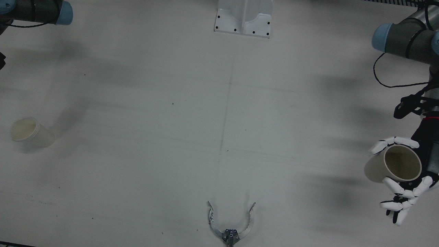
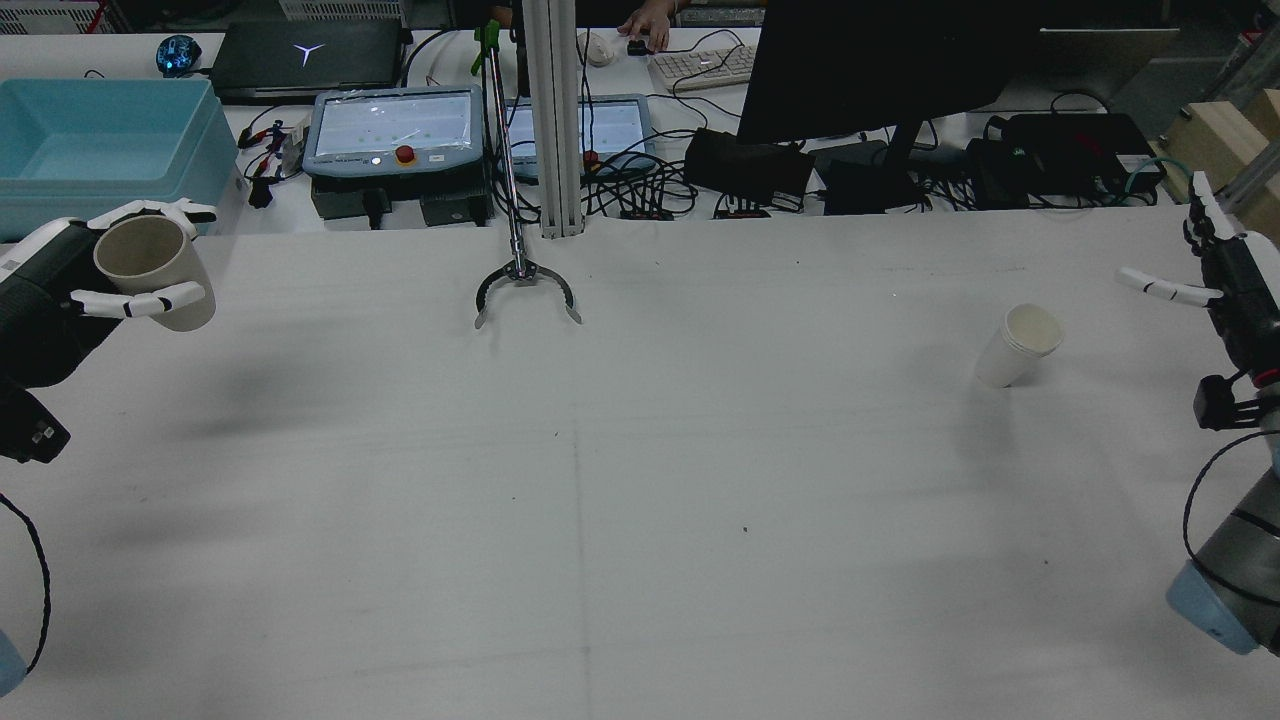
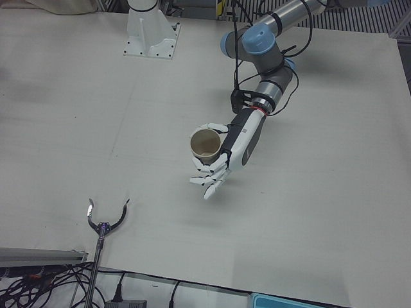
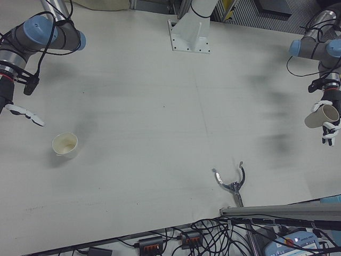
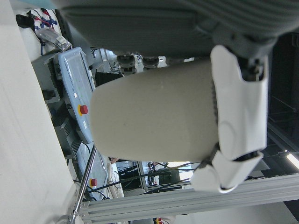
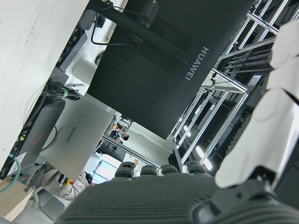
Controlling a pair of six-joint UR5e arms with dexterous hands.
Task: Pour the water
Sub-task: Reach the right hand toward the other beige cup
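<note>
Two paper cups are in play on the white table. One, the held cup, sits in the left hand, whose fingers are wrapped around its wall on both sides; its open mouth faces up, and it hangs above the surface at the left edge of the rear view. From the front view the same held cup shows a dark, open inside, with white fingers closed above and below its rim. Whether it holds any water cannot be told. The left-front view has the held cup lifted clear of the table, its shadow lying below the left hand.

The second cup stands on the table well apart from those fingers, on the opposite half, leaning a little with its mouth up. It lies near the right hand, just inward of that hand's fingers, which are spread apart and hold nothing. In the right-front view the second cup rests below and beside the outstretched white fingers without touching them.

A metal grabber tool lies with its claw open at the far middle of the table, between the two hands and apart from both cups. Behind it are a blue bin and a dark monitor.
</note>
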